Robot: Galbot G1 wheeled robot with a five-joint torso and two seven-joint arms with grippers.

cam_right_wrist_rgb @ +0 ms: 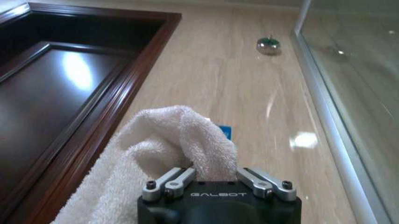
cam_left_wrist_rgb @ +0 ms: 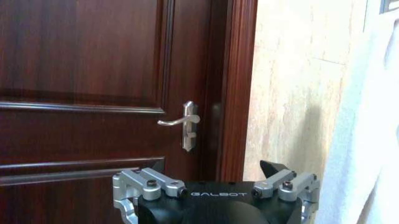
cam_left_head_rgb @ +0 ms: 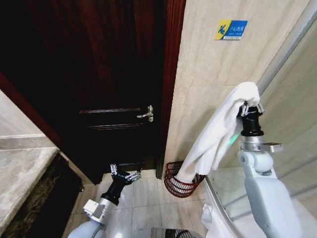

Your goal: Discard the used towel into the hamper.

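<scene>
White towel (cam_left_head_rgb: pixel 218 131) hangs from the raised right gripper (cam_left_head_rgb: pixel 250 106), clamped on its top; its lower end dips into the hamper (cam_left_head_rgb: pixel 179 182) on the floor beside the door. Left gripper (cam_left_head_rgb: pixel 124 174) waits low, fingers apart.

Bright glare on the wall tiles (cam_right_wrist_rgb: pixel 262 107) — the door (cam_left_head_rgb: pixel 99 74) dim, shadowed.

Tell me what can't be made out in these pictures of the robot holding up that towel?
- Head view: the hamper's inside, hidden by the towel's hanging end.
- Head view: the blue wall sign's lettering, too small.
- Right wrist view: the right pincer's fingertips, buried in towel.
- Left wrist view: the left pincer's body, cut off by the edge.
</scene>
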